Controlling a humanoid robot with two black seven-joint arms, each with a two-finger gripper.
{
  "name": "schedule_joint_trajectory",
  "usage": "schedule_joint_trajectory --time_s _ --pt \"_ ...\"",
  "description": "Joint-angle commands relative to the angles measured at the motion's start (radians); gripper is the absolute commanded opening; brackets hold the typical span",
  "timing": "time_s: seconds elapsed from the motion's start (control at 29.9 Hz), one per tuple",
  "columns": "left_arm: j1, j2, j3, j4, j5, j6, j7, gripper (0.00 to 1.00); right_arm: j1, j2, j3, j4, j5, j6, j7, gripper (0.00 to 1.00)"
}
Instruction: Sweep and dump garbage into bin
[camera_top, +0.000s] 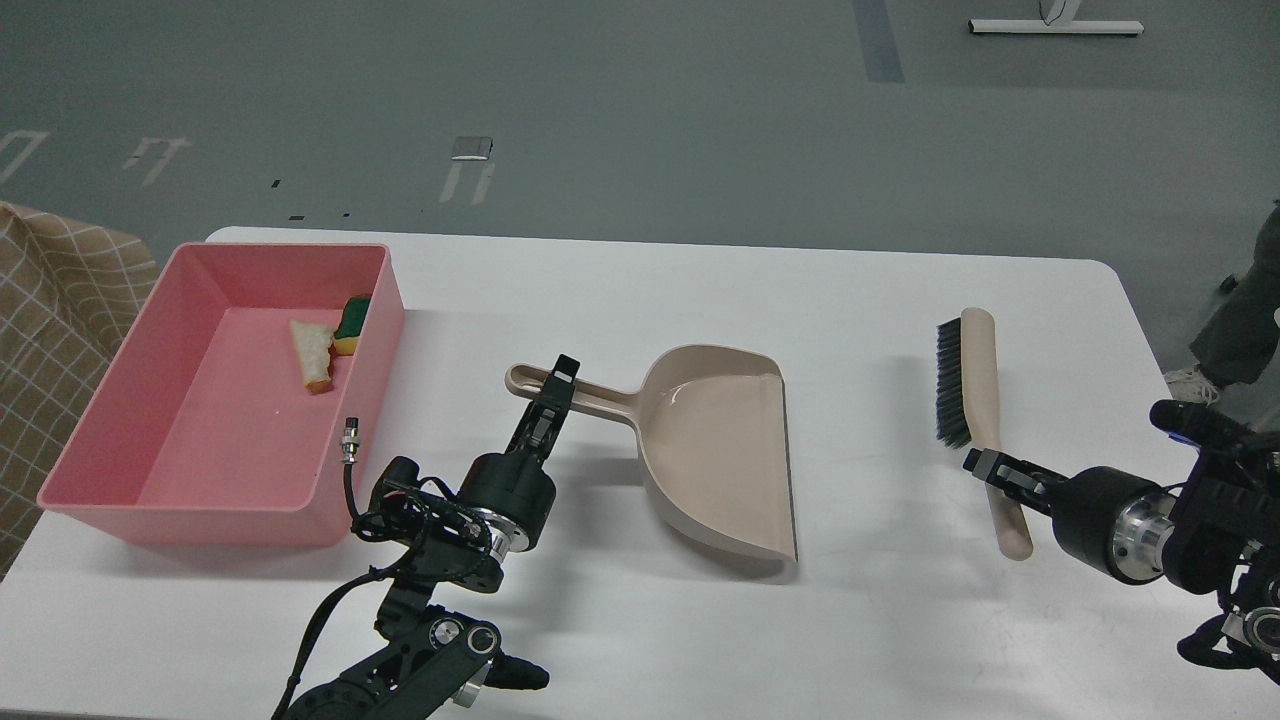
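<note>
Pink bin (110, 440): 2 garbage scraps (328, 345) inside. Left claw (560, 385) at dustpan (715, 455) handle, right claw (985, 465) holding brush (975, 400) handle.

Left tool (556, 385) points up-forward, fingers near together; right tool (985, 468) points left, low, fingers near together.
</note>
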Motion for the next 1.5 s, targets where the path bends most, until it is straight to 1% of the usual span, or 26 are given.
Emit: schedule_joint_trajectory --time_s 0.0,0.37,0.47,0.57,0.67,0.7,0.74,0.77,0.8,0.84,0.87,0.9,0.97,1.0,1.07,1.24,1.37,1.47 --pt "0.000 -0.002 0.000 0.000 0.001 0.014 0.001 0.11 -0.030 -0.004 -0.001 0.000 -0.003 0.000 -0.002 0.21" --pt "0.000 -0.008 0.000 -0.001 0.002 0.016 0.000 0.14 -0.049 -0.006 -0.003 -0.006 -0.004 0.000 -0.003 0.21" --pt "0.000 -0.011 0.000 -0.001 0.002 0.016 0.000 0.18 -0.044 -0.006 -0.009 -0.006 -0.004 0.000 -0.003 0.26" --pt "0.000 -0.013 0.000 -0.006 0.002 0.016 0.000 0.28 -0.041 -0.006 -0.013 -0.005 -0.003 0.000 -0.003 0.29" --pt "-0.003 -0.011 0.000 -0.006 0.001 0.016 0.000 0.43 -0.041 -0.003 -0.013 -0.005 -0.003 0.000 -0.009 0.35" --pt "-0.003 -0.011 0.000 -0.006 0.001 0.016 0.000 0.62 -0.041 0.000 -0.013 -0.005 -0.003 0.000 -0.015 0.40" --pt "-0.003 -0.011 0.000 -0.006 0.001 0.016 0.000 0.71 -0.041 0.002 -0.013 -0.005 -0.003 0.000 -0.018 0.42" --pt "-0.003 -0.013 -0.001 -0.006 -0.001 0.016 0.000 0.77 -0.041 0.003 -0.013 -0.006 -0.003 0.000 -0.018 0.46" --pt "-0.002 -0.013 -0.001 -0.009 -0.001 0.016 0.000 0.79 -0.040 0.008 -0.012 -0.008 -0.001 0.000 -0.018 0.55" --pt "0.000 -0.013 -0.001 -0.009 -0.001 0.016 0.000 0.81 -0.040 0.008 -0.012 -0.009 0.000 0.000 -0.018 0.60" --pt "0.001 -0.014 -0.001 -0.012 -0.001 0.016 0.000 0.85 -0.038 0.010 -0.010 -0.008 0.002 0.000 -0.018 0.66" --pt "0.001 -0.014 -0.001 -0.013 0.001 0.016 0.000 0.90 -0.037 0.010 -0.004 -0.009 0.002 0.000 -0.018 0.76" --pt "0.003 -0.014 -0.001 -0.013 -0.001 0.016 0.000 0.93 -0.037 0.019 0.005 -0.012 0.002 0.000 -0.017 0.91" --pt "0.003 -0.014 -0.001 -0.013 -0.001 0.016 0.000 0.96 -0.033 0.037 0.010 -0.014 0.002 0.000 -0.017 0.95" --pt "0.003 -0.016 -0.003 -0.015 -0.001 0.016 0.000 0.96 -0.033 0.048 0.019 -0.014 0.002 0.000 -0.017 0.98" --pt "0.006 -0.016 -0.005 -0.024 -0.002 0.029 0.000 0.97 -0.033 0.049 0.049 -0.012 0.002 0.000 -0.017 1.00" --pt "0.020 -0.005 -0.003 -0.081 -0.002 0.029 0.001 0.98 -0.033 0.051 0.065 -0.008 0.003 0.000 -0.014 1.00" --pt "0.028 0.007 -0.001 -0.099 -0.002 0.029 0.001 0.98 -0.033 0.051 0.074 -0.006 0.003 0.000 -0.014 1.00"
